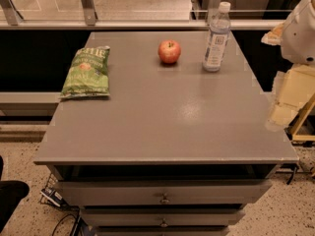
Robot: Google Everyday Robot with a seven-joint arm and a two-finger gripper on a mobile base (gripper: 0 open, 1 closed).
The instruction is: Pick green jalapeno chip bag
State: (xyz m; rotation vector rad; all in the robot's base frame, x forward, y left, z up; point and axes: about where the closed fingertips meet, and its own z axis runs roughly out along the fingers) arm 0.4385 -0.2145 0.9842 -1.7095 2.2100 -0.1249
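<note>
The green jalapeno chip bag [87,72] lies flat near the left edge of the grey table top [167,117], with whitish lettering and a small orange-red picture on it. My gripper [284,104] hangs at the right edge of the view, just beyond the table's right side, below the white arm [304,28]. It is far to the right of the bag and touches nothing.
A red apple [169,51] sits at the back middle of the table. A clear water bottle [216,37] stands upright to its right. Drawers [164,193] are below the front edge. A railing [88,6] runs behind the table.
</note>
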